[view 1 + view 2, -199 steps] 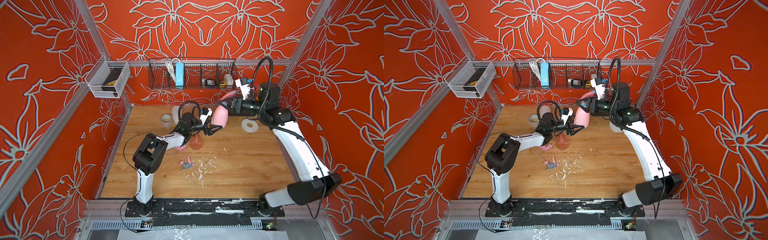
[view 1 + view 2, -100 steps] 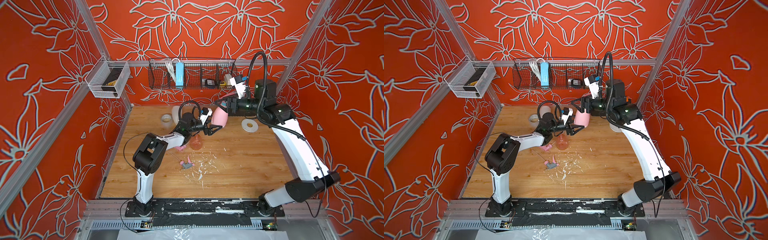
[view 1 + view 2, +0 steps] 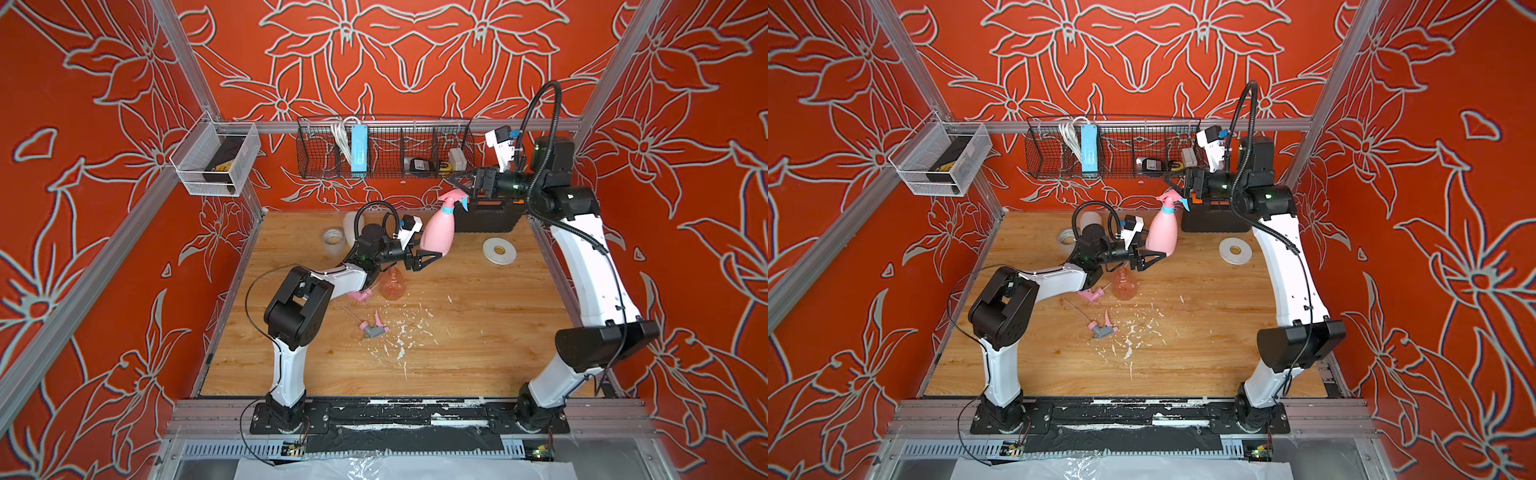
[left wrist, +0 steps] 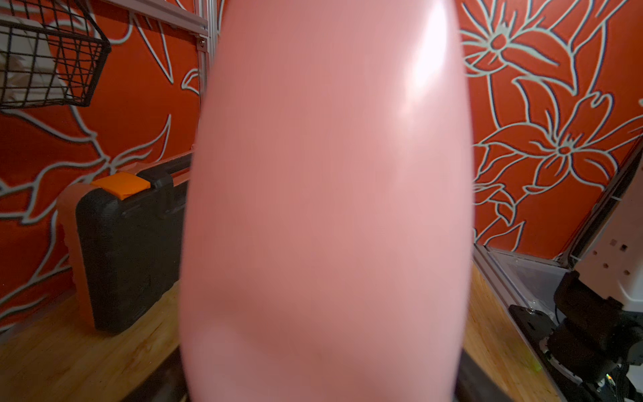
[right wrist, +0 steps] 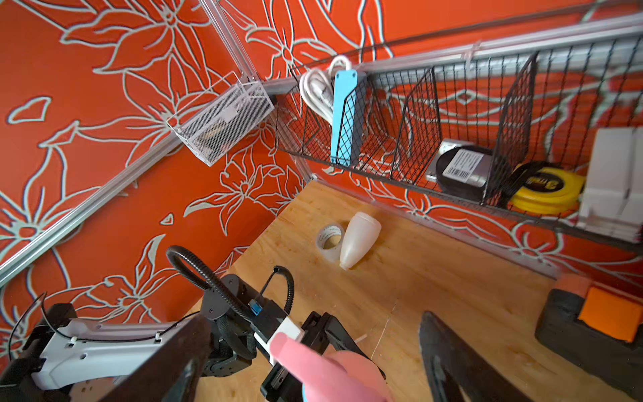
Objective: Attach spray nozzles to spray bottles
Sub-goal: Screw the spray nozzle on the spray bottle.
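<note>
The opaque pink spray bottle [image 3: 437, 232] [image 3: 1163, 232] stands upright over the table's back middle, and it fills the left wrist view [image 4: 327, 209]. My left gripper [image 3: 424, 257] [image 3: 1148, 259] is shut on its lower body. A pink-and-blue spray nozzle [image 3: 452, 200] [image 5: 302, 355] sits on its neck. My right gripper [image 3: 463, 185] [image 5: 313, 320] is open just above and beside that nozzle, not touching it. The orange bottle [image 3: 391, 284] lies under my left arm, next to an all-pink nozzle [image 3: 359, 296]. A pink-and-grey nozzle [image 3: 374, 329] lies further forward. The cream-white bottle [image 5: 358, 240] lies at the back left.
A clear tape roll [image 3: 332, 237] sits beside the cream bottle and a white tape roll [image 3: 498, 250] at the back right. A black case [image 3: 486, 216] stands against the back wall under a wire basket [image 3: 384, 145]. White flecks [image 3: 399, 340] litter the table's middle.
My right gripper has opened, let go of the nozzle and drawn back up and to the right. The left gripper has held the pink bottle still.
</note>
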{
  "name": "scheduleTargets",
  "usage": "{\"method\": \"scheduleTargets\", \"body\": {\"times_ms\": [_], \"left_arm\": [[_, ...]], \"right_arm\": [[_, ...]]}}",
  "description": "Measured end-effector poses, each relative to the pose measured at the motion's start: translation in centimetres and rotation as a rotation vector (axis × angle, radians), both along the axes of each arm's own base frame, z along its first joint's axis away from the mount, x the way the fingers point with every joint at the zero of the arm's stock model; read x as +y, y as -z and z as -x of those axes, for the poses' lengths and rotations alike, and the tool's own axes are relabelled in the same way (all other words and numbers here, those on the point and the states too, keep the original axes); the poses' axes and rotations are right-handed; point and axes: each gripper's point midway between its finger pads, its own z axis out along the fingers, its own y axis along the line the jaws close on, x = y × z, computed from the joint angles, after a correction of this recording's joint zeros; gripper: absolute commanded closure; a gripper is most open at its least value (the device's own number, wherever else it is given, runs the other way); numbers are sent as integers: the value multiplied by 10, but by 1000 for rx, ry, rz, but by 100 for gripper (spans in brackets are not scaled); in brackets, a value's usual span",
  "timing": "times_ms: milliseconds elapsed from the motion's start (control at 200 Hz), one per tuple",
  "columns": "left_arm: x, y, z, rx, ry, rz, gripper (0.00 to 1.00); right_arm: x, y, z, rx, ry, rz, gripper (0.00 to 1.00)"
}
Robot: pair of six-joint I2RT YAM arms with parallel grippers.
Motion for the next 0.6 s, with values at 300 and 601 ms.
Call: {"method": "scheduleTargets", "body": {"times_ms": [300, 601], "left_arm": [[4, -2, -3, 0, -11, 3, 64], [5, -2, -6, 1, -26, 4, 64]], "right_arm": [[6, 37, 12, 109, -51, -33, 14], [7, 22, 48, 54, -62, -65, 19]]}}
